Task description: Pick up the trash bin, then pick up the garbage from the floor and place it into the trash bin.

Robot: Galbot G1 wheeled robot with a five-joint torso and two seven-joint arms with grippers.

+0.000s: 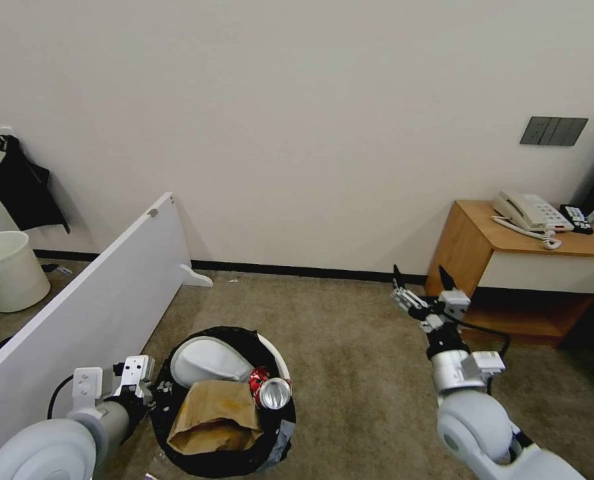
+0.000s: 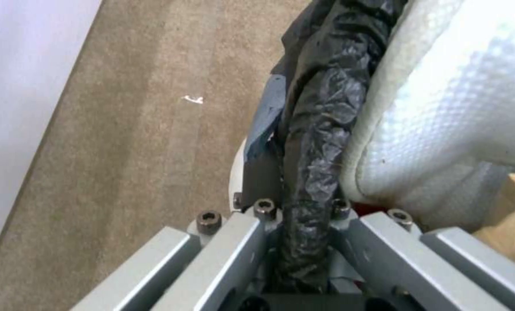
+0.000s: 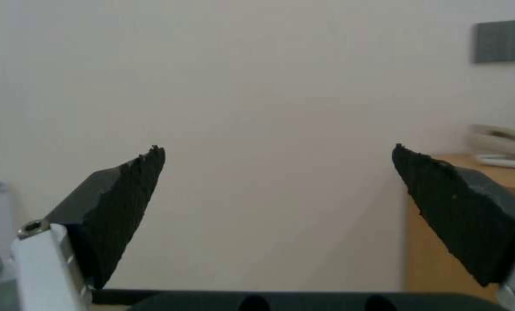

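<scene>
The trash bin (image 1: 280, 427), white with a black bag over its rim, hangs low at the front left, and my left gripper (image 1: 155, 387) is shut on its near-left rim. The left wrist view shows the bagged rim (image 2: 312, 142) pinched between the fingers. Inside lie a white slipper (image 1: 207, 360), a crumpled brown paper bag (image 1: 217, 413) and a crushed red can (image 1: 270, 391). The slipper (image 2: 441, 108) fills one side of the left wrist view. My right gripper (image 1: 421, 280) is raised to the right, open and empty, pointing at the wall; its black fingertips (image 3: 131, 190) stand wide apart.
A white board (image 1: 90, 307) leans along the left. An unlined cream bucket (image 1: 7, 270) stands far left under a black cloth. A wooden bedside table (image 1: 523, 267) with a phone is at the right. A tiny white scrap (image 2: 193, 99) lies on the brown carpet.
</scene>
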